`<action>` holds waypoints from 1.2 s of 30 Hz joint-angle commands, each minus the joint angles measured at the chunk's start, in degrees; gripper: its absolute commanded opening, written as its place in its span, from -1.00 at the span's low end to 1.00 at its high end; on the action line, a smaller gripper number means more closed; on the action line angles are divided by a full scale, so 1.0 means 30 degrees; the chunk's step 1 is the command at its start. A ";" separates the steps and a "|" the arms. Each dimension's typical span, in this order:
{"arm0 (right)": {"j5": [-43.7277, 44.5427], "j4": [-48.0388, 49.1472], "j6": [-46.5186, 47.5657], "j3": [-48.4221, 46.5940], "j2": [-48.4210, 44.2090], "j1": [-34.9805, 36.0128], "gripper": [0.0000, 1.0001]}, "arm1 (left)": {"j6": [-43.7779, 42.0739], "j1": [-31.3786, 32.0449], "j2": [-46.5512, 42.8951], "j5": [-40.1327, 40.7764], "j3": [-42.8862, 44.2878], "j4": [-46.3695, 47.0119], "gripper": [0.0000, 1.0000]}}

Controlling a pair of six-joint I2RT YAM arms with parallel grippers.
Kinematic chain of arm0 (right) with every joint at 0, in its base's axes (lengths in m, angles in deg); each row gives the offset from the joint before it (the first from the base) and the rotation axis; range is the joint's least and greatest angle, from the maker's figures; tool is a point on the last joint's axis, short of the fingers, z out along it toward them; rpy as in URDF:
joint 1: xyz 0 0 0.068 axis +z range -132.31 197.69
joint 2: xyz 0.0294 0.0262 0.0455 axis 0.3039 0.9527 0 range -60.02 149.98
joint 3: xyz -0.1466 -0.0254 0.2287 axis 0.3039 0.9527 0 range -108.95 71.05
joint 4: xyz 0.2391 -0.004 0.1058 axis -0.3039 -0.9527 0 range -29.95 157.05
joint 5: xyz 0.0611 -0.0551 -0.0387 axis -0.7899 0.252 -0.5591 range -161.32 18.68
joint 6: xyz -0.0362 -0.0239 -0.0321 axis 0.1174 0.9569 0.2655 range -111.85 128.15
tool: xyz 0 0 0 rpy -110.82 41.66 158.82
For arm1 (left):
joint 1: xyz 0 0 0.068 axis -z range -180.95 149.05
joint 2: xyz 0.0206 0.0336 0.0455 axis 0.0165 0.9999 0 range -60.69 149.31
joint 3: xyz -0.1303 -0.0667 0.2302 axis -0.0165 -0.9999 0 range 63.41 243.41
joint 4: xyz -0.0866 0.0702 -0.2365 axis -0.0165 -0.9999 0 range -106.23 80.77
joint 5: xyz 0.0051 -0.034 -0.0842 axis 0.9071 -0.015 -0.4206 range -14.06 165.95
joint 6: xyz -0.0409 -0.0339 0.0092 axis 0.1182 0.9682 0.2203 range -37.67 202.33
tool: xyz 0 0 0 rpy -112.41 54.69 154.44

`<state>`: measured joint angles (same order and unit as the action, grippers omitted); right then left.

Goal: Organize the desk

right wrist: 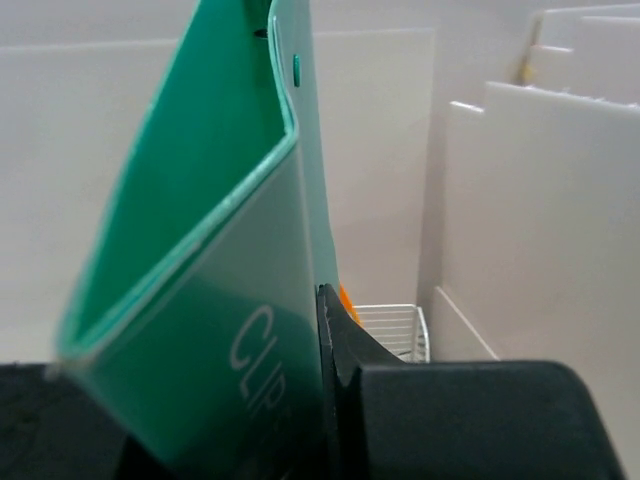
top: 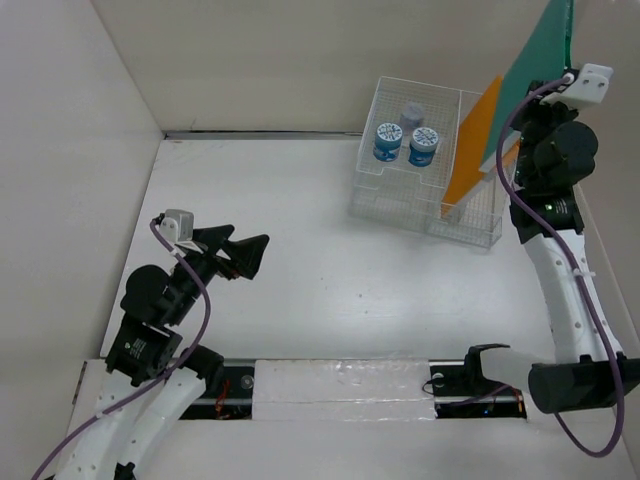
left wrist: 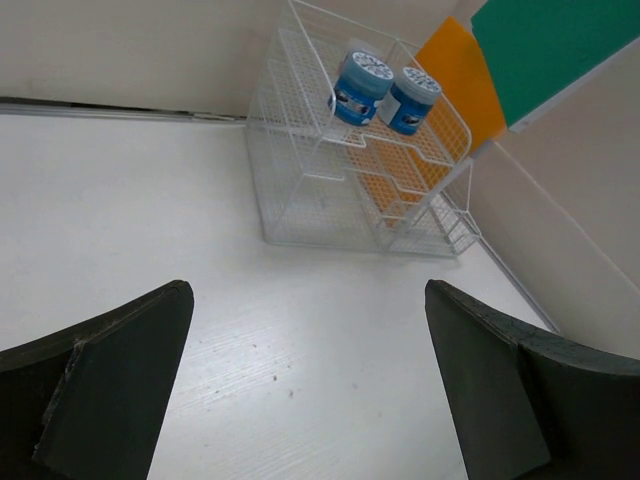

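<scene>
The desk is a wide white tabletop. A white wire-mesh rack stands at its back right. It holds two blue-lidded jars and a grey one, and an orange folder leaning in its right slot. My right gripper is shut on a green folder and holds it high above the rack's right end; the right wrist view shows the folder against the black finger. My left gripper is open and empty, well above the desk at the left.
Pale beige wall panels close in the desk on the left, back and right. The rack and jars show ahead of the left gripper. A black mount sits at the near edge by the right arm's base.
</scene>
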<state>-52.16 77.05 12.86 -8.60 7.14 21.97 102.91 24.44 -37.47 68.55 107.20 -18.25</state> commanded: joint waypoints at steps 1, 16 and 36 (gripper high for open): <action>-0.2313 0.2993 -0.0310 0.0620 0.0055 -0.0282 -1.00 | -0.0678 -0.0025 0.0139 0.0474 -0.0241 -0.0070 0.98; -0.2256 1.1136 -0.1481 0.6686 0.2135 -0.0868 -1.00 | -0.0678 -0.0025 0.0579 0.0649 -0.0329 -0.0217 0.97; 0.0410 1.6383 -0.0985 0.9295 0.5710 0.0976 -1.00 | -0.0883 -0.0025 0.1809 0.0591 -0.0271 -0.0217 0.96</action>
<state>-52.71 117.94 9.45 19.22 24.58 23.93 101.03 24.44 -32.93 70.21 106.50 -20.24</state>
